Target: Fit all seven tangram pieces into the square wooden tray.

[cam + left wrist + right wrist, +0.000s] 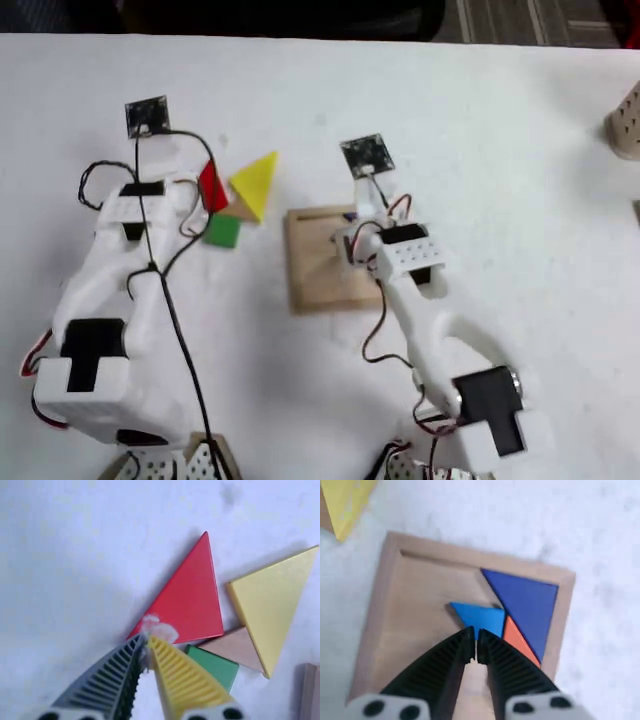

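Left pincer clenched at a corner of the red triangle, right pincer clenched on nothing above the light blue triangle in the tray; I should push that piece slowly, tips low, flush against the dark blue triangle.

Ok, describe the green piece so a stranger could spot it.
Find the tray mid-table; loose pieces cluster to its left. The green piece lies on the cluster's side nearest the arm bases, beside the tan piece. It alone is green.
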Robot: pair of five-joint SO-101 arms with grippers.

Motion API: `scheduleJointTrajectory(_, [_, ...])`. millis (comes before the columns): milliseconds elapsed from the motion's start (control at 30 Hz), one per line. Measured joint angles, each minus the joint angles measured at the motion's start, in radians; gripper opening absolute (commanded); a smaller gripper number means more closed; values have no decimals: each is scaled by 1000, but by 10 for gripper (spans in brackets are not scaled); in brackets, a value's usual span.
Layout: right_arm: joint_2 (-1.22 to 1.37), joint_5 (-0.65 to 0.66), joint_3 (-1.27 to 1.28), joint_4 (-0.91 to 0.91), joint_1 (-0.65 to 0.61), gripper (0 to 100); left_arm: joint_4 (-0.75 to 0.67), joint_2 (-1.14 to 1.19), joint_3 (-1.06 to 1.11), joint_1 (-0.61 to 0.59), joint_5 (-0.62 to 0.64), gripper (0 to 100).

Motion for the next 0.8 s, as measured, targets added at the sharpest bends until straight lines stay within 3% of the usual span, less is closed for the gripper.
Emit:
scheduleJointTrajectory(133, [75,0,0,-146,-49,17,0,0,0,0,0,24])
scheduleJointTrajectory(267, [92,0,-25,-160,-74,17,0,0,0,0,0,24])
scheduleJointTrajectory(800, [75,0,-49,3,-40,17,0,0,0,0,0,24])
